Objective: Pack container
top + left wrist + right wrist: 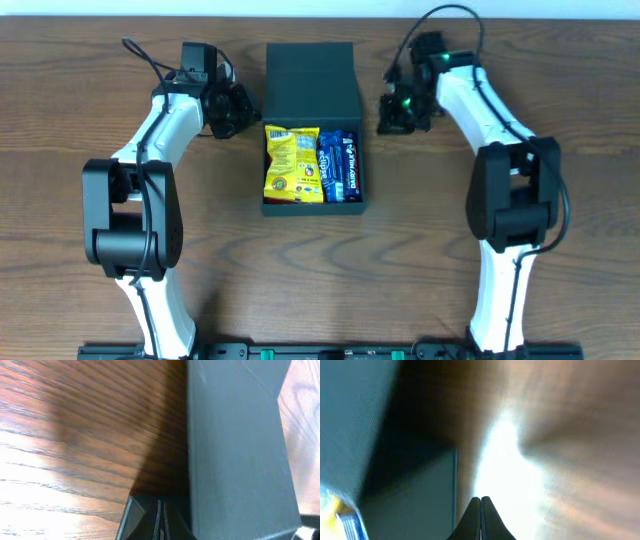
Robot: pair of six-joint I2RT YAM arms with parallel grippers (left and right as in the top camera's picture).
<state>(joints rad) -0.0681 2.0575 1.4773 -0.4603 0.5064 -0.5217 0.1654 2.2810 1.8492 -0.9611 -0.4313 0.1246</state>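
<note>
The dark teal container (313,208) stands at the table's middle with its flap lid (312,78) folded back. Inside lie a yellow snack packet (291,162) and blue packets (338,165). My left gripper (248,108) is shut and empty, just left of the lid. In the left wrist view its tips (162,521) are pressed together beside the container's wall (235,450). My right gripper (386,112) is also shut and empty, just right of the lid. The right wrist view shows its tips (481,503) closed next to the container (410,495), with a sliver of the yellow packet (332,510).
The wooden table (80,80) spreads to both sides of the container. Both arms' bases sit at the near edge (320,350). Cables run off each wrist at the back.
</note>
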